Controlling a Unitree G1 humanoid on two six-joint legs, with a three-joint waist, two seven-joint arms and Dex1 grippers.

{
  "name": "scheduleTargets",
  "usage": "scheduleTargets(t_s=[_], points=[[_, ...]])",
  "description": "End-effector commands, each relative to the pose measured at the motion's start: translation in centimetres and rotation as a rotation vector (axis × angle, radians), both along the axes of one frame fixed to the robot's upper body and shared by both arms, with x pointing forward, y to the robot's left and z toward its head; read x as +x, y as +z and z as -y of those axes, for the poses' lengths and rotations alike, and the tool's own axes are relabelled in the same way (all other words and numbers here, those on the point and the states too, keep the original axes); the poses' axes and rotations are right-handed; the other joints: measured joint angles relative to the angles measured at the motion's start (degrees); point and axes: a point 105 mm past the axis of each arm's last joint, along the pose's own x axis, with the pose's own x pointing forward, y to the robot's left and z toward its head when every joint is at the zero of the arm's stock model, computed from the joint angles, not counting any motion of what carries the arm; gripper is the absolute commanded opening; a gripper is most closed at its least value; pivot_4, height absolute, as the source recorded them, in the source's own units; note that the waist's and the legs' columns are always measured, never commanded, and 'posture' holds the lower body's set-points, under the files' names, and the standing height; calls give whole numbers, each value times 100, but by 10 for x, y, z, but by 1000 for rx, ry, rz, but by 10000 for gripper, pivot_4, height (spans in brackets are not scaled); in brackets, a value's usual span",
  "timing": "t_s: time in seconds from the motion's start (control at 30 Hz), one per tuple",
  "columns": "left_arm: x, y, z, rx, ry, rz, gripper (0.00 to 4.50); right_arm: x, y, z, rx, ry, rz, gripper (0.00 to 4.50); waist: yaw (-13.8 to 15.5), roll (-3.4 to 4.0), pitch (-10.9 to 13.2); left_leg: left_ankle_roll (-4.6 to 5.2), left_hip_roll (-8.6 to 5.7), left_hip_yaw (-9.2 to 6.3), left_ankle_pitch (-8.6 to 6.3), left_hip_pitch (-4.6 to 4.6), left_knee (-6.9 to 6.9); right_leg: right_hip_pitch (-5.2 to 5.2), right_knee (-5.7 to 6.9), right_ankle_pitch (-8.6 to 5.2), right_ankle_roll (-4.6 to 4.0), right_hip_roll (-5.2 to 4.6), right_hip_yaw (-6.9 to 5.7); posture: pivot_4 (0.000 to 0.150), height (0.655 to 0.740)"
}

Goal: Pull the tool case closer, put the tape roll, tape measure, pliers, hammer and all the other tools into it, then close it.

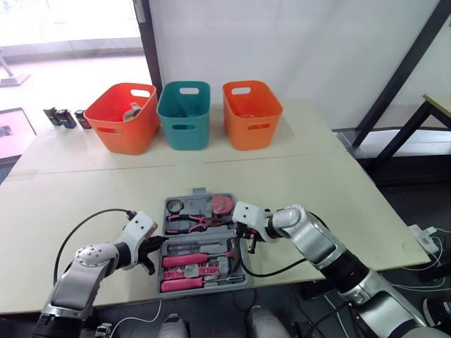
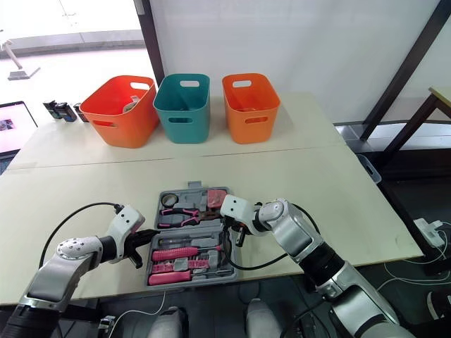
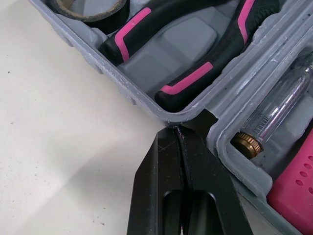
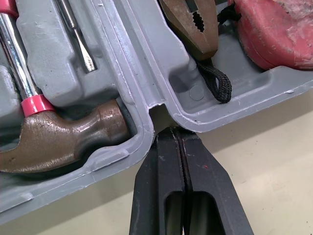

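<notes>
The grey tool case (image 1: 199, 191) lies open near the table's front edge. Its far half holds the black tape roll (image 1: 175, 206), the pink-handled pliers (image 1: 192, 224) and the red tape measure (image 1: 223, 204). The near half holds the hammer (image 4: 58, 137), a screwdriver (image 4: 78, 34) and several pink-handled tools (image 1: 184, 260). My left gripper (image 1: 156, 248) is shut, its tips against the notch where the two halves join on the case's left side (image 3: 178, 134). My right gripper (image 1: 243, 239) is also shut, touching the matching notch on the right side (image 4: 180, 134).
Three baskets stand in a row at the back: a red-orange basket (image 1: 125, 116), a teal basket (image 1: 184, 113) and an orange basket (image 1: 251, 113). Small dark items (image 1: 65, 117) sit at the back left. The case's near edge lies close to the table's front edge (image 1: 282, 282).
</notes>
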Motion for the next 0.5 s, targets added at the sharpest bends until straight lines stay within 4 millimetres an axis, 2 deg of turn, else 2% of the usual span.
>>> scheduleTargets(t_s=[0.03, 0.17, 0.3, 0.5], points=[[-9, -13, 12, -27, -47, -63, 0, -5, 3, -15, 30, 50, 0, 274, 1, 0, 0, 0, 0, 0, 0, 0, 0, 0, 0, 0, -1, 0, 0, 1500, 7400], [-7, -14, 11, -19, -44, -66, 0, -4, 3, -13, 23, 45, 4, 274, 6, 0, 0, 0, 0, 0, 0, 0, 0, 0, 0, 1, -1, 0, 0, 1500, 7400], [-6, -10, 1, -15, -16, -69, 0, 6, 7, -4, 17, 6, 45, 274, 2, 0, 0, 0, 0, 0, 0, 0, 0, -2, -1, 1, -2, 0, 0, 1500, 7400], [-4, 15, -45, 57, 81, -47, 0, 12, 17, 19, 0, -39, 66, 274, -4, -2, 2, 0, 0, 0, 0, -14, -3, -24, -1, 4, -7, 0, 0, 1500, 7400]])
